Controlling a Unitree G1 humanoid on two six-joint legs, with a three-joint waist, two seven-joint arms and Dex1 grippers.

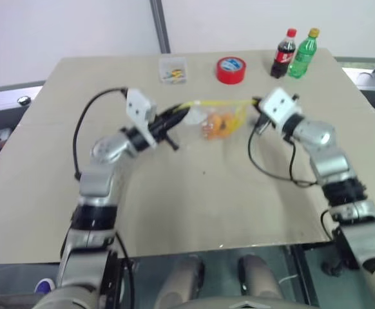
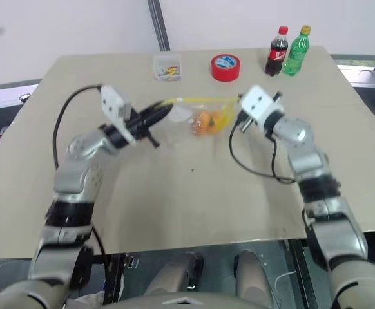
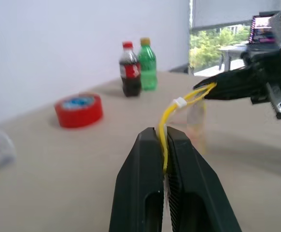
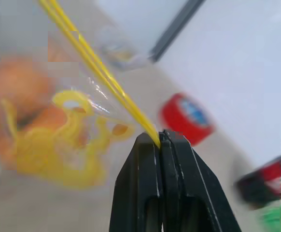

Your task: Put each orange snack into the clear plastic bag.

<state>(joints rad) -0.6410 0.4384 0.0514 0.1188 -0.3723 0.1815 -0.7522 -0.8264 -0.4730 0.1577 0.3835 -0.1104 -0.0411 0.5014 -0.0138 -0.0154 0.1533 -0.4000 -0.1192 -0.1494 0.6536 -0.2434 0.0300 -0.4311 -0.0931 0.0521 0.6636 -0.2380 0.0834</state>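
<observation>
The clear plastic bag point(image 1: 221, 121) hangs stretched between my two grippers, above the middle of the table. The orange snacks point(image 1: 216, 125) sit inside it as orange lumps behind the film, also blurred in the right wrist view point(image 4: 22, 87). My left gripper point(image 1: 186, 111) is shut on the left end of the bag's yellow strip point(image 3: 168, 113). My right gripper point(image 1: 256, 103) is shut on the strip's right end point(image 4: 106, 79). The strip runs taut from one to the other, and the bag's body sags below it.
At the table's far edge stand a small clear box point(image 1: 173, 70), a red tape roll point(image 1: 231, 69), a cola bottle point(image 1: 283, 53) and a green bottle point(image 1: 304, 53). The tan tabletop point(image 1: 194, 206) spreads wide in front of the bag.
</observation>
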